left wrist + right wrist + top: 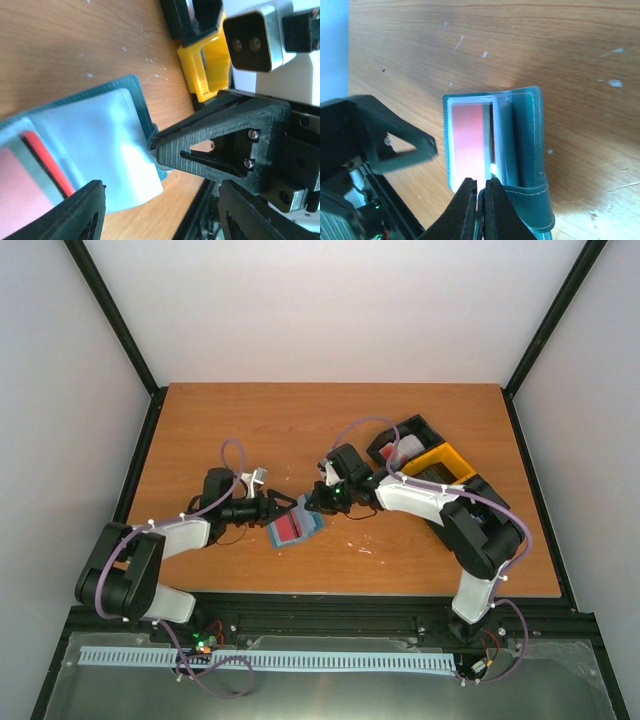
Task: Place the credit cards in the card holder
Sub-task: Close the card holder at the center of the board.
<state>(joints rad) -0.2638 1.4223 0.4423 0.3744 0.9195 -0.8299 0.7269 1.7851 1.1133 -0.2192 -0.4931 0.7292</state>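
The teal card holder (pixel 297 529) is held open above the table between both arms. A red credit card (pixel 467 142) sits inside its clear pocket; in the left wrist view the card (pixel 42 152) shows through the plastic. My right gripper (pixel 480 192) is shut on the near edge of the teal cover of the card holder (pixel 525 135); in the top view it (pixel 308 503) is at the holder's far edge. My left gripper (pixel 161 189) is open and empty over the holder's clear pocket (pixel 100 130); in the top view it (pixel 284 508) is just left of the holder.
A black-and-yellow tray (pixel 440 462) stands at the back right, behind the right arm, with a red-and-white card (pixel 398 451) in its black compartment. Its yellow part (pixel 205 70) shows in the left wrist view. Black frame posts edge the table.
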